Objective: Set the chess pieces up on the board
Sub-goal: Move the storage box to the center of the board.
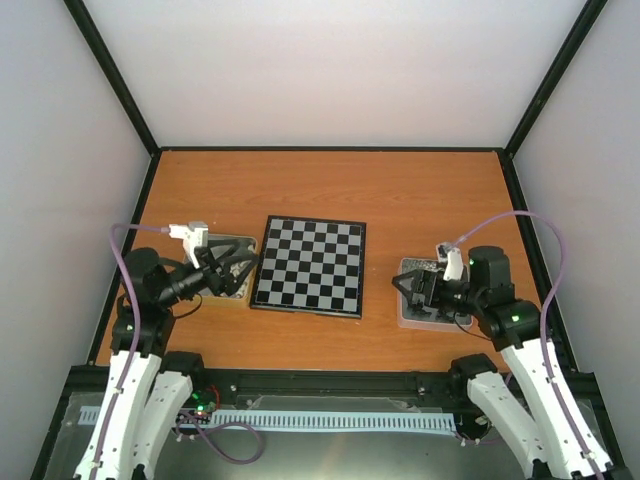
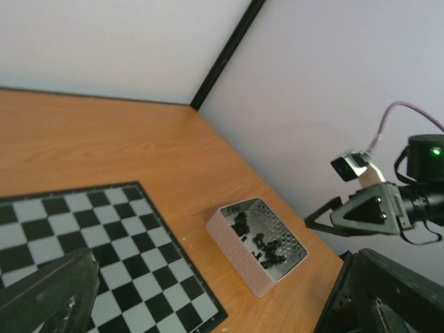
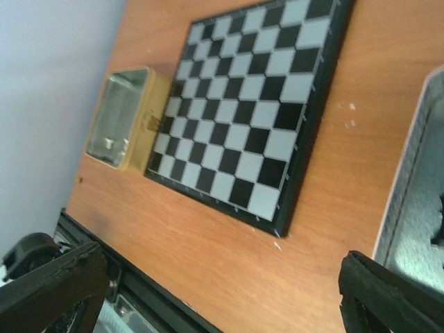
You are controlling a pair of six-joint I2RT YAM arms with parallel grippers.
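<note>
Tabletop [image 1: 330, 190] of orange wood, boxed in by pale walls [image 1: 330, 60] with black corner posts [image 1: 112, 75]. At centre frame lies the board [image 1: 309, 265]. A gold tin [image 3: 125, 121] sits against its left edge. A white tin [image 2: 257, 250] at right, apart, holds black chess pieces [image 2: 262, 244]. The left gripper [image 1: 238, 275] hangs over the gold tin and the right gripper [image 1: 415, 292] over the white tin, both with jaws spread.

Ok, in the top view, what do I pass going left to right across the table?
gold tin → board → white tin. Each hand hangs over its own tin, so I leave them out of the order.
</note>
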